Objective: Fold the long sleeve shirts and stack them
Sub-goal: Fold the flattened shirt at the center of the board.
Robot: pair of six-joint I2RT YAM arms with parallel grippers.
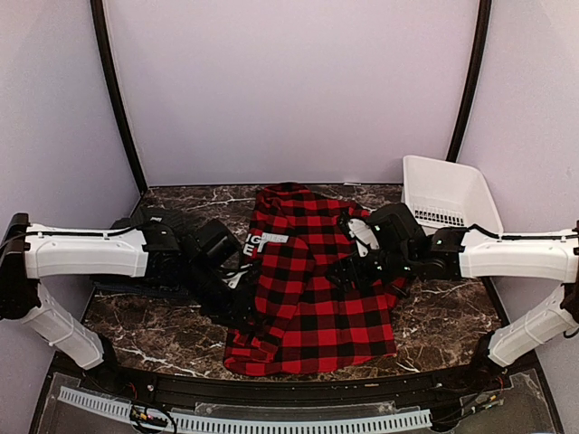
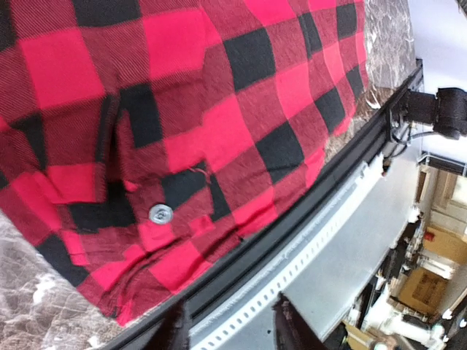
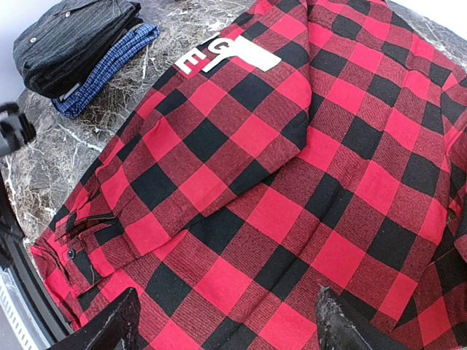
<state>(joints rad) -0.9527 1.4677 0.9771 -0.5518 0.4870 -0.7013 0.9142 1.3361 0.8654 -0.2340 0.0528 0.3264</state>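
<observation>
I judge the fold half done. The checked shirt point(image 1: 312, 280) lies lengthwise at the centre of the veined marble tabletop point(image 1: 443, 307). One sleeve point(image 3: 219, 160) is laid across its body, with a small metal button point(image 2: 160, 214) toward seven o'clock. The left gripper point(image 2: 230, 328) is nearby, jaws spread and holding nothing. The right gripper point(image 3: 233, 328) gapes above the cloth at three o'clock. Next I would pinch the limp, soft twill at its unfolded side and fold it in. The black shirt point(image 3: 73, 40) and blue shirt point(image 3: 109, 69) sit folded at nine o'clock.
</observation>
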